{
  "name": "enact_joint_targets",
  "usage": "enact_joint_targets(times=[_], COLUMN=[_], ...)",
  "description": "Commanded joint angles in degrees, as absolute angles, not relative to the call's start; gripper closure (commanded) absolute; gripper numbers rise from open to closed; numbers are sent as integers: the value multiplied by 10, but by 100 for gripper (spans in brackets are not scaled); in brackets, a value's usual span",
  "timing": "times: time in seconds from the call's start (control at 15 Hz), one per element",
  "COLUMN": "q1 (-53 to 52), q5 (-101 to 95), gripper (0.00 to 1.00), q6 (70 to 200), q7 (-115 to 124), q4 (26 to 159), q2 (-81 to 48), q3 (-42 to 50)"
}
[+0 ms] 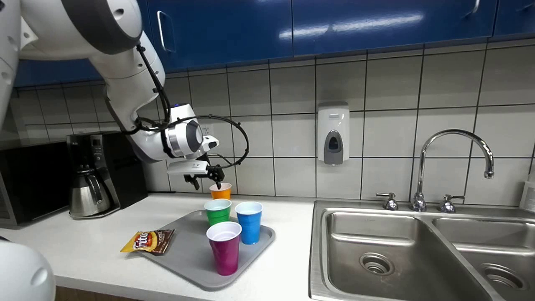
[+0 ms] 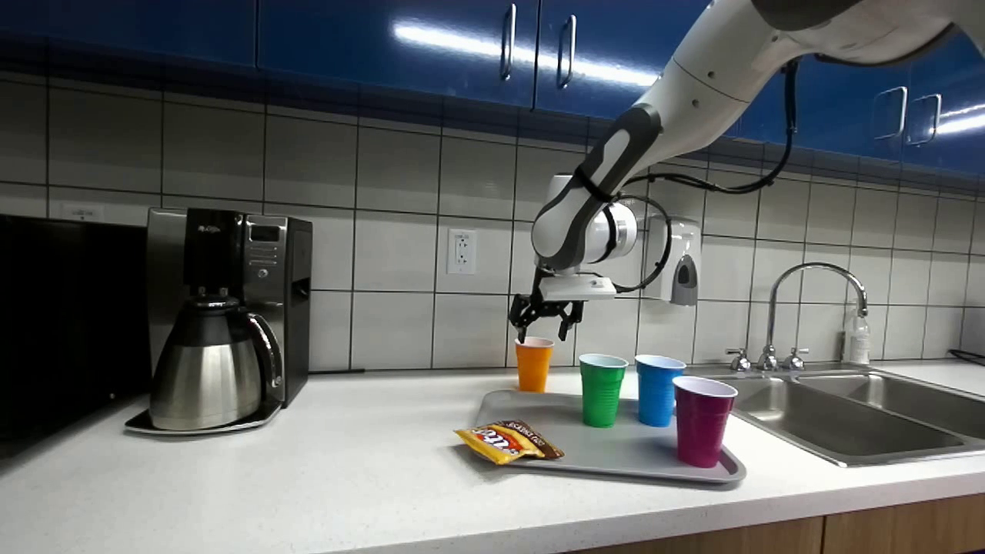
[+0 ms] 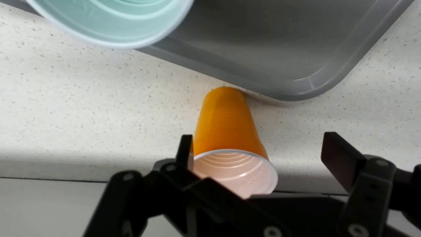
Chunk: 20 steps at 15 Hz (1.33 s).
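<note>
In an exterior view: see the claw (image 1: 207, 187) spread wide, holding nothing, low by the rim of the orange cup (image 1: 221, 193). Find that cup upright on the bench (image 1: 92, 238), past the far edge of the grey tray (image 1: 188, 251); count green cup (image 1: 219, 215), blue cup (image 1: 250, 227) and purple cup (image 1: 225, 253) on the tray itself, all upright. In an exterior view: note tiled wall (image 2: 392, 331) behind, one fingertip (image 2: 522, 334) crossing the orange rim in line of sight; can't confirm contact or depth from here. Ignore snack bag (image 2: 508, 442), draped over the tray edge, and coffee maker (image 2: 269, 288), well apart. In the wrist view: check orange cup against the fingers (image 3: 184, 149): between, but off-centre, hard by the left-hand one, wide gap at right; base just beside the tray edge. Treat as pre-grasp alignment. Shift toward the left of this view to even up both gaps before descending, minding the green cup's rim at top left. Come down straight, straddle below the lip, close gently: probably thin plastic, likely to dent or tip if nudged from one side first.
</note>
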<state>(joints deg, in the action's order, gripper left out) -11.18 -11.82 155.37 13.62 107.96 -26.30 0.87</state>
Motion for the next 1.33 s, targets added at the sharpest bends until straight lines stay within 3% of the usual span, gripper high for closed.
enact_joint_targets(times=[0.0,1.27], q1=[-126,-139], q5=[-111,-99], gripper=[0,0], q6=[1541,1534], q7=[151,147], q4=[1028,904], q2=[-295,-392], q3=[17,27])
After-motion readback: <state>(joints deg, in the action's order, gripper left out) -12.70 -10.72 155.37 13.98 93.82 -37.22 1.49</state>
